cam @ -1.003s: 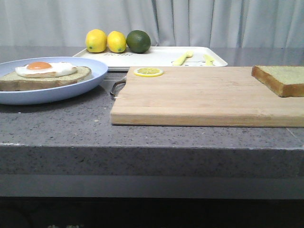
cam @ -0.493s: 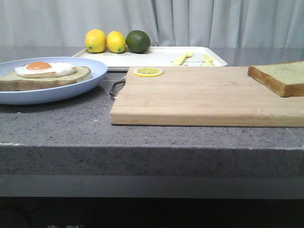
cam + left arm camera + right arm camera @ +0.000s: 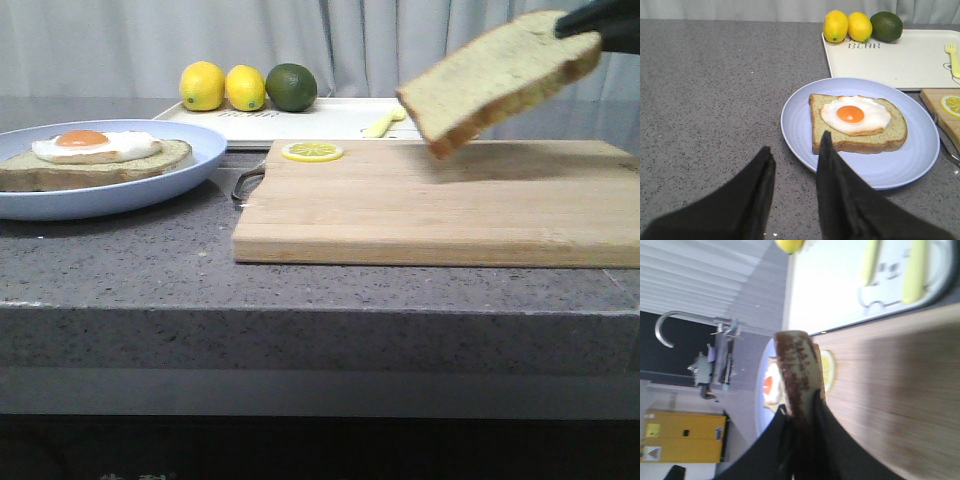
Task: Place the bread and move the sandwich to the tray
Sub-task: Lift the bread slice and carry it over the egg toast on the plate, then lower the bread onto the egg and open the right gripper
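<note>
Right tool (image 3: 801, 407) clamped on the bread (image 3: 497, 80), fingers pinching the crust edge; only a dark tip visible at the front view's upper right corner. Bread lifted clear of the cutting board (image 3: 440, 205), tilted, lower corner hanging above the board's rear half. Left tool (image 3: 795, 157) parted, nothing between the fingers, poised over the grey worktop (image 3: 715, 85) just short of the light-blue plate (image 3: 800, 130). On that plate, the sandwich (image 3: 857, 125): a long slice bearing a fried egg, yolk up. White tray (image 3: 330, 118) at the back of the worktop, behind board and plate, carrying two lemons (image 3: 222, 86), a lime (image 3: 291, 87) and pale yellow cutlery (image 3: 953, 57). Lemon slice (image 3: 311, 151) at the board's rear left corner. Right wrist view blurred; possibly the plate and egg beyond the bread.
</note>
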Motion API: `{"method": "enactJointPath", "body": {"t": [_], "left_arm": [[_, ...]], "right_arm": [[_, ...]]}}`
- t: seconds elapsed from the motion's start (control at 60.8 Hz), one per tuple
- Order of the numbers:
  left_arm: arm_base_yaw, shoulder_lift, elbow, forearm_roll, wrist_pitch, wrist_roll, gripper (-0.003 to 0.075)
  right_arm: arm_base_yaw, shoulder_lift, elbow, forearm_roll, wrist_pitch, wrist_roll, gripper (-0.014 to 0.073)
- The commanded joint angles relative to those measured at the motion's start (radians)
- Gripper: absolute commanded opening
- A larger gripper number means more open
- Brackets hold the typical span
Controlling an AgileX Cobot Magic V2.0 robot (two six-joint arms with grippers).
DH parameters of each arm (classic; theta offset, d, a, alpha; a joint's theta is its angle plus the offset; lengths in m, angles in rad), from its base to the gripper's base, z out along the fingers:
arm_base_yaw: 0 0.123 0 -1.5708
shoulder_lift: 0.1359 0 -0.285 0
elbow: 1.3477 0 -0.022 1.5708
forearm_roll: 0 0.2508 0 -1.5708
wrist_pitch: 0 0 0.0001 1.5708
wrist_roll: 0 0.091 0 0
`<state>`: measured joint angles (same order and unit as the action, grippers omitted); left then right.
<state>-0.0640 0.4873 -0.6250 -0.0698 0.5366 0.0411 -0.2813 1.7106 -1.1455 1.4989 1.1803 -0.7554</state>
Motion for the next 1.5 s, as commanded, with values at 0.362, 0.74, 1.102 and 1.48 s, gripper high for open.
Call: {"method": "enactJointPath", "body": {"t": [0.362,0.74,1.102,1.48], "left_arm": [[-0.006,0.012,-0.027,-0.012,-0.079,-0.009,0.0209],[-0.006,0.012,-0.027,-0.012,-0.079,-0.009,0.0209],[-0.006,0.012,-0.027,-0.012,-0.079,-0.009,0.0210],[-0.006,0.012,-0.027,-0.012,-0.079,-0.009,0.0210]], "right_arm": [[0.465,-0.048,-0.035,0.368,-0.249,-0.003,0.0087],[0.752,0.019,-0.203,0.368,-0.649,0.005,0.0087],[0.863,0.185,-0.387,0.368,-0.788,0.208,0.0087],[0.879,0.219,-0.407,0.368,-0.824,0.252,0.0088]]}}
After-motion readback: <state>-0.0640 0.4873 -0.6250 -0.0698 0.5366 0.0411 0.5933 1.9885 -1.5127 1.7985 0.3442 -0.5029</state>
